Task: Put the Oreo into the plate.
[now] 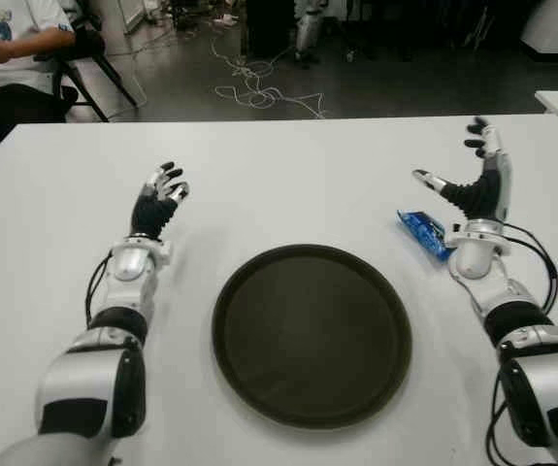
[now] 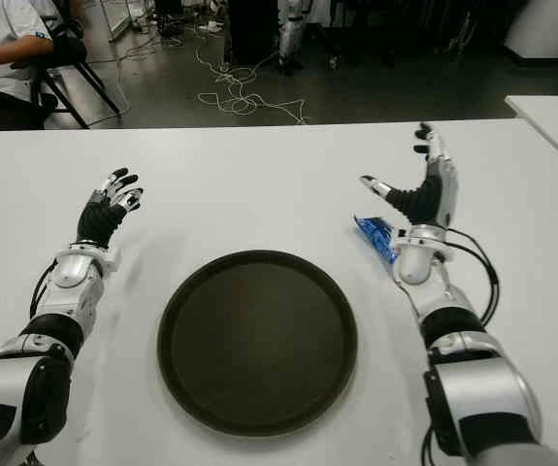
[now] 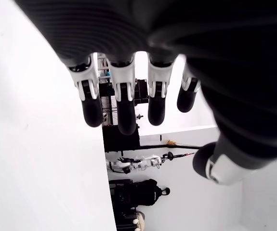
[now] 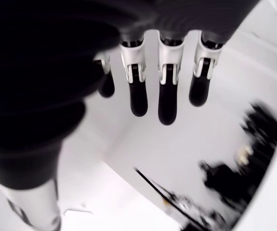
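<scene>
The Oreo pack [image 1: 424,233] lies on the surface [image 1: 288,184], just beside the right robot hand [image 1: 473,175], whose fingers are spread and empty. The wrist partly hides it, so a blind grab may push it away from the plate [image 1: 311,335]. The left robot hand [image 1: 158,199] shows open left of the plate

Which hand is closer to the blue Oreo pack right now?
Right. The right hand is open just beside the Oreo pack, on its outer side, not holding it. The left hand is open and far off, across the plate.
</scene>
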